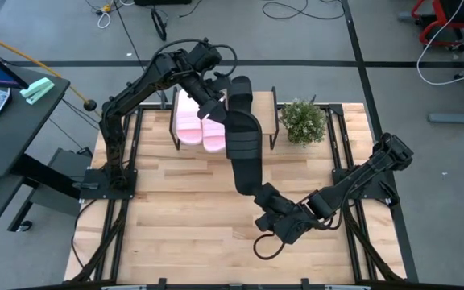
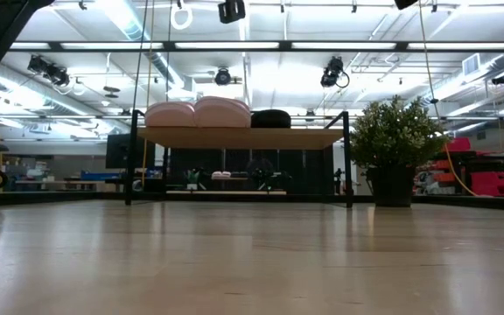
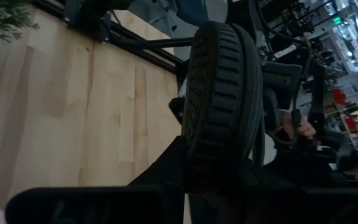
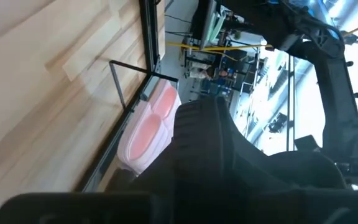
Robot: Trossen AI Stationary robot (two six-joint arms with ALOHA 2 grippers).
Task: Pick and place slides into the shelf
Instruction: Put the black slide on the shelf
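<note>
The left gripper [image 1: 213,110] and right gripper [image 1: 266,197] both pinch one black slide [image 1: 244,149] just before the shelf [image 2: 304,137], probably passing it across.

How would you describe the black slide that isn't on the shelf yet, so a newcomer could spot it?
Find the shelf beside the potted plant; it carries the pink pair and one black slide. Just in front of it, the second black slide stretches towards the table's middle, between the left gripper and the right gripper. It is the only slide off the shelf.
</note>
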